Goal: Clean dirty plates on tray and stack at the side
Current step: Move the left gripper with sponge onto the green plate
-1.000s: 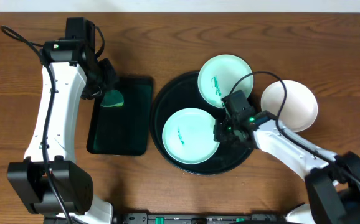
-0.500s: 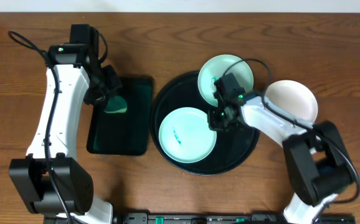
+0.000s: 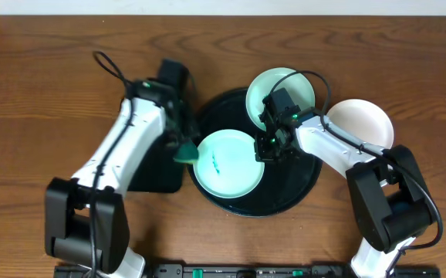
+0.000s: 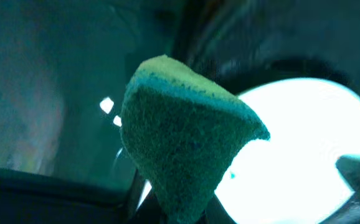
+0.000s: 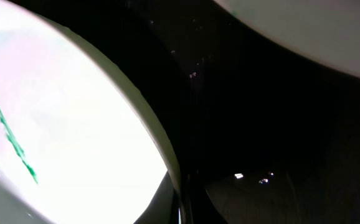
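Note:
A mint plate [image 3: 227, 164] with a small green smear lies in the round black tray [image 3: 292, 193]. My right gripper [image 3: 266, 148] is shut on its right rim; in the right wrist view the rim [image 5: 167, 168] runs down between the jaws [image 5: 183, 202], with the smear [image 5: 12, 140] at the left. My left gripper [image 3: 183, 147] is shut on a green sponge [image 3: 185, 152] at the plate's left edge. The sponge [image 4: 186, 137] fills the left wrist view, held above the jaws [image 4: 180, 208], with the plate [image 4: 304, 155] behind it. A second mint plate [image 3: 281, 93] sits on the tray's far rim. A white plate [image 3: 366, 127] lies on the wood to the right.
A rectangular black tray [image 3: 157, 177] lies left of the round tray, partly hidden under my left arm. The second mint plate [image 5: 304, 31] shows at the top right of the right wrist view. Brown wood tabletop [image 3: 38, 93] surrounds both trays.
My left arm swung right from the rectangular tray, carrying the sponge to the near plate's left edge. My right gripper moved onto that plate's right rim, and the plate shifted slightly left.

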Controlling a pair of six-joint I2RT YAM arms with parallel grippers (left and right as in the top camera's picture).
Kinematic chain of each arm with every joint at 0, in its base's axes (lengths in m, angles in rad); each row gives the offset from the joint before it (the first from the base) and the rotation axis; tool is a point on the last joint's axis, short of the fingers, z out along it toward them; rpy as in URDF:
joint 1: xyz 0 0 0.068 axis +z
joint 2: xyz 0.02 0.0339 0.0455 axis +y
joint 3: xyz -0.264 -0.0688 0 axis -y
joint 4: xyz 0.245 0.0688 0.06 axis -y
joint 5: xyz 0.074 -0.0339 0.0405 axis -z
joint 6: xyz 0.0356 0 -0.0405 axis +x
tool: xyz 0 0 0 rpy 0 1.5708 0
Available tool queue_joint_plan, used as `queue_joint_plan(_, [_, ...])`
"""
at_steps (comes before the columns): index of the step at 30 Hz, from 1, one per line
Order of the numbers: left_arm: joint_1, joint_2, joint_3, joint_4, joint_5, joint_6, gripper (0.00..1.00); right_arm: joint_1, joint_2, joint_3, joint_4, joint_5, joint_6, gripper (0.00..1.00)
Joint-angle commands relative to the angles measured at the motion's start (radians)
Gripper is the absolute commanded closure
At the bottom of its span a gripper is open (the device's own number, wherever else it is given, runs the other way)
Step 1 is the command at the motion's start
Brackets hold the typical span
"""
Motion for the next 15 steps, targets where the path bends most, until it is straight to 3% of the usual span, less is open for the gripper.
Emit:
queue_joint_plan(1, [-0.075, 0.001, -0.103, 0.067, 0.002, -0.036, 0.93, 0.002, 0.025, 0.006, 0.003, 0.037, 0.017, 0.99])
queue_joint_plan(7, [-0.174, 0.013, -0.157, 0.193, 0.002, -0.050, 0.93, 0.002, 0.025, 0.006, 0.007, 0.032, 0.016, 0.99])
queue_joint_plan(11, [-0.193, 0.037, -0.157, 0.205, -0.003, -0.104, 0.93, 0.002, 0.025, 0.006, 0.007, 0.032, 0.016, 0.99])
queue_joint_plan(15, [-0.197, 0.113, -0.157, 0.210, -0.098, -0.214, 0.93, 0.002, 0.025, 0.006, 0.006, 0.032, 0.016, 0.99])
